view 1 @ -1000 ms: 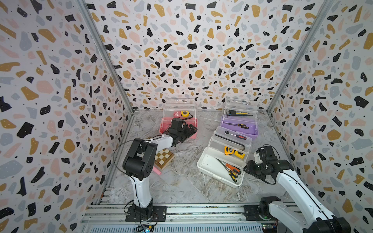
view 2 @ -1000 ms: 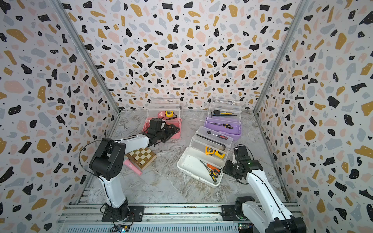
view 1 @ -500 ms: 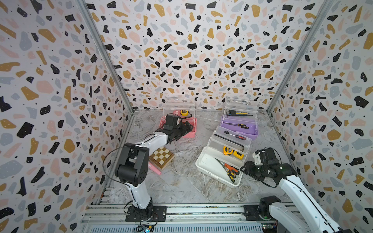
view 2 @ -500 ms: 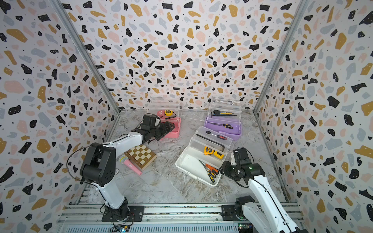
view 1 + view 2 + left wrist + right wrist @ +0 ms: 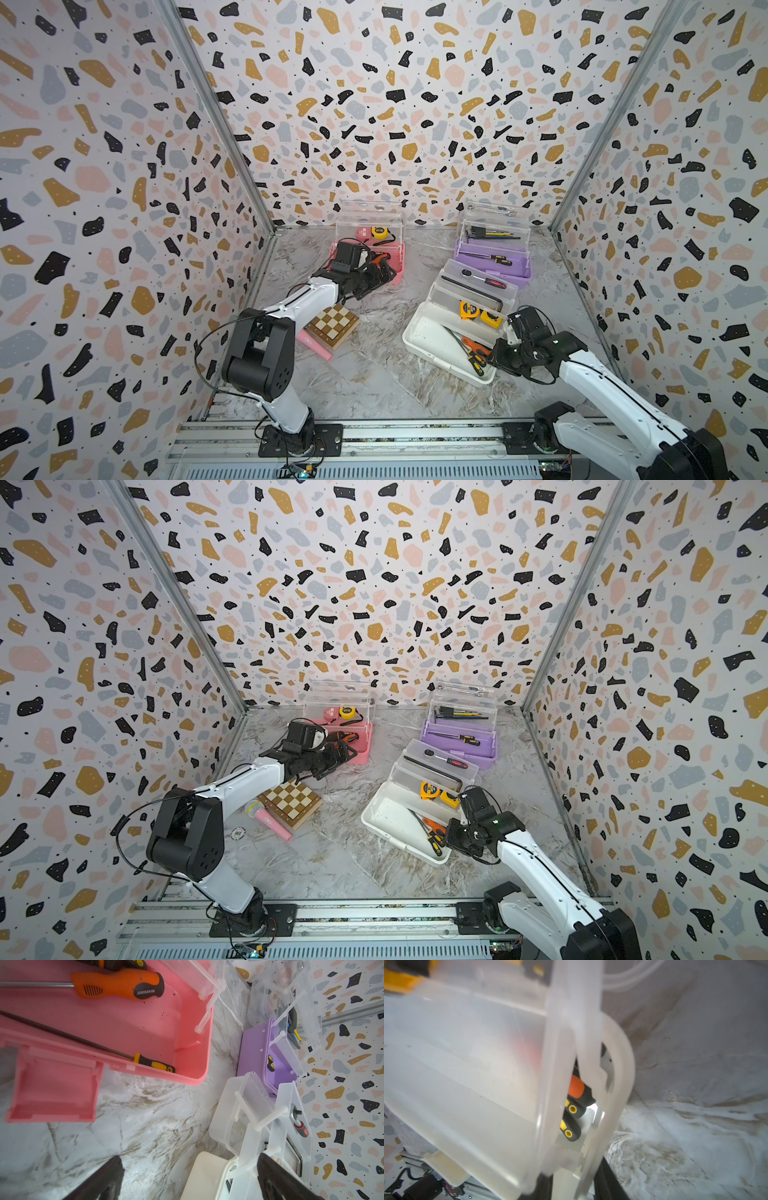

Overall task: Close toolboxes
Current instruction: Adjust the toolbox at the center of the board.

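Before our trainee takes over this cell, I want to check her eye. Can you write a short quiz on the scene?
1. True or false: the purple box has its lid shut.
2. The right gripper is at the end of which box? A pink, B purple, C white.
3. Name each plastic box that is open.

Key
1. False: its lid stands up.
2. C, the white box.
3. All three: the pink box, purple and white.
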`<state>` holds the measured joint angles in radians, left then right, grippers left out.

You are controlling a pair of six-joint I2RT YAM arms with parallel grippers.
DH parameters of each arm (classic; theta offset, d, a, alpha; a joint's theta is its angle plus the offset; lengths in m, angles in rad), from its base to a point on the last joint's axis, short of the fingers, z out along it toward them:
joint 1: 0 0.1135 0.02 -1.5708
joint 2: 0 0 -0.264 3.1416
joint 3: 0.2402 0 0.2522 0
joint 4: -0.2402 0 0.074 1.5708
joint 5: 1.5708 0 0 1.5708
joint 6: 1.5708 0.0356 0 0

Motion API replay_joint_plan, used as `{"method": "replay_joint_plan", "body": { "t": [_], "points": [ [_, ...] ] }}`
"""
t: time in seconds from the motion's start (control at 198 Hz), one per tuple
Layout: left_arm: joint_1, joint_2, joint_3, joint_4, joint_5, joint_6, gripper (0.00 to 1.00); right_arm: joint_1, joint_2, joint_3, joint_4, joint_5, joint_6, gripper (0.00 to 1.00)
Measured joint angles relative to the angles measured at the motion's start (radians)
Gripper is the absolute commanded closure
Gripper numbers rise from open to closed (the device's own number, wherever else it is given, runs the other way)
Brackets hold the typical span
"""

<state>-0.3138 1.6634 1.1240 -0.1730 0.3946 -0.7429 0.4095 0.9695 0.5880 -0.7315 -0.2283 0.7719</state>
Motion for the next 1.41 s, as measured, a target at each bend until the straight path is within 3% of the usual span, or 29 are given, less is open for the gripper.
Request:
{"method": "replay_joint_plan", "body": {
  "t": [0.111,0.202,0.778,1.187,1.414],
  "points": [
    [0.003,-0.001,-0.002,-0.003,0.015,0.000,0.01,0.005,0.015,0.002,-0.011,0.034,0.004,0.84],
    [0.004,-0.009,-0.014,-0.004,0.020,0.001,0.01,0.009,0.033,0.018,-0.034,0.058,0.000,1.00],
    [0.080,-0.120,-0.159,-0.007,0.099,0.001,0.01,0.027,0.163,0.132,-0.119,0.098,-0.156,1.00],
    [0.105,-0.160,-0.241,0.002,0.127,0.000,0.01,0.098,0.276,0.234,-0.132,0.087,-0.385,1.00],
    [0.123,-0.166,-0.241,0.002,0.150,0.001,0.01,0.098,0.431,0.362,-0.131,0.150,-0.512,1.00]
  ]
}}
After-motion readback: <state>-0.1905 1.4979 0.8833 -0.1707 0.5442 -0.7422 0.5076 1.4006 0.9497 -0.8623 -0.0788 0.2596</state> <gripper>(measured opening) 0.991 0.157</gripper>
